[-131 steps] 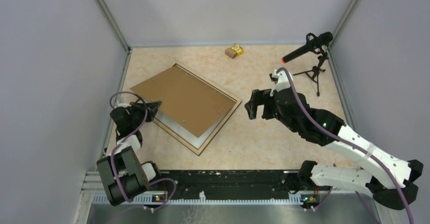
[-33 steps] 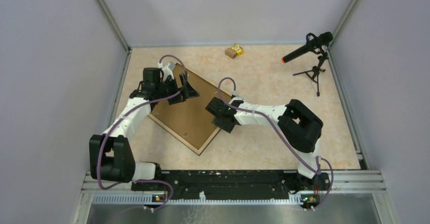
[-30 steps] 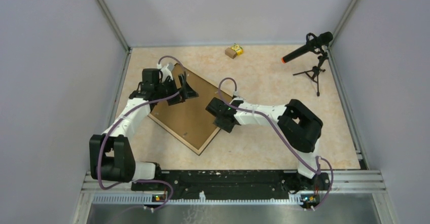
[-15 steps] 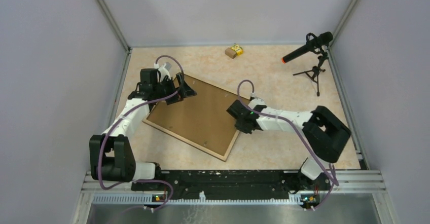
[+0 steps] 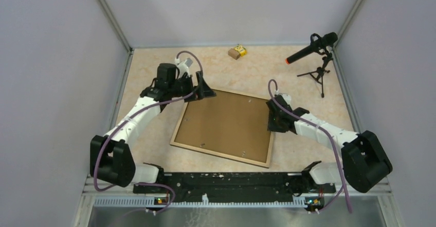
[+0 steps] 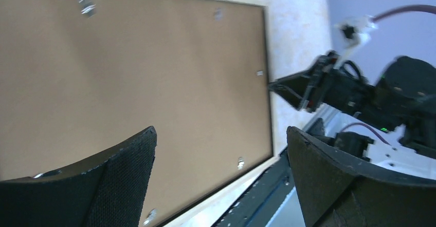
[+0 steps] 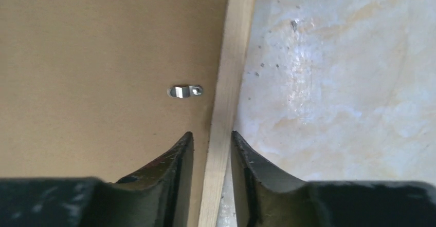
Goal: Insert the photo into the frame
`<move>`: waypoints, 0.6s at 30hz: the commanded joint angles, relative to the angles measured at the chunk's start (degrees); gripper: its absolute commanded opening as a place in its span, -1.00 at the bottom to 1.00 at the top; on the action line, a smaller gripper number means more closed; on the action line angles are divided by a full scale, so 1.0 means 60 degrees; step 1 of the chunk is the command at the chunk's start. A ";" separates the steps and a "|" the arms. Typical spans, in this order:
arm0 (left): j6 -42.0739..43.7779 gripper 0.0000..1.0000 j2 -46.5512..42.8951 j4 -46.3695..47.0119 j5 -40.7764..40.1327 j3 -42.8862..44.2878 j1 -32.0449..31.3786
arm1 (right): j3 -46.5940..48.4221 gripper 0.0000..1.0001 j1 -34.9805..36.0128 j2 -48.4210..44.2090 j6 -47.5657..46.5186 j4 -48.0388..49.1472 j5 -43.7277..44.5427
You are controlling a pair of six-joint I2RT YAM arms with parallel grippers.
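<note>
Room: grey-walled cell with a beige marbled desk (image 5: 257, 70); arm rail (image 5: 231, 178) along the near edge.
Frame: the frame (image 5: 221, 155) lies flat mid-desk, back up, light-wood rim showing. Long axis runs roughly left to right, slightly skewed.
Backing: brown backing board (image 5: 229, 121) sits inside the rim, with small metal turn clips (image 7: 185, 90) along its edges.
Photo: not visible in any view. Can't tell whether it is under the board.
Right tool: right tool (image 7: 211, 134) is low at the frame's right short side, jaws narrow and astride the rim. Outer finger is on the desk side, inner finger over the board. There's a sliver of shadow at the inner pad, so I can't tell if it's actually pinching.
Left tool: left tool (image 6: 220, 130) is at the far-left corner, above the board, jaws spread wide and holding nothing.
Key relation: the rim runs lengthwise between the right jaws and the frame body lies to that tool's left. The right arm is the one engaged.
Clutter: small box (image 5: 237, 51) at the far edge and a microphone (image 5: 311, 48) on a tripod far right, both well apart from the frame. Probably no obstruction.
Risk: judging by the thin rim, an edge grip could slip.
</note>
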 commanded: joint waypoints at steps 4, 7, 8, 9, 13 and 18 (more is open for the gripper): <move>0.0599 0.97 0.0162 -0.0378 -0.0548 0.3017 -0.1265 | 0.1296 0.04 -0.0147 -0.0416 -0.1649 -0.0458 -0.0035; 0.1139 0.97 0.0150 -0.0584 -0.1344 0.2926 -0.1280 | 0.1516 0.42 -0.0436 -0.0174 -0.0891 -0.0670 0.0044; 0.1279 0.97 0.0154 -0.0616 -0.1523 0.2778 -0.1287 | 0.1609 0.55 -0.0529 -0.0069 -0.0457 -0.0808 0.0238; 0.1366 0.97 0.0155 -0.0582 -0.1652 0.2573 -0.1288 | 0.1690 0.62 -0.0574 0.0032 0.0108 -0.0954 0.0517; 0.1476 0.97 0.0179 -0.0357 -0.1669 0.2057 -0.1266 | 0.1811 0.68 -0.0587 0.0334 0.2301 -0.1416 0.0645; 0.1503 0.97 0.0316 -0.0560 -0.1508 0.2189 -0.1271 | 0.1361 0.68 -0.0578 0.0263 0.4131 -0.0975 0.0198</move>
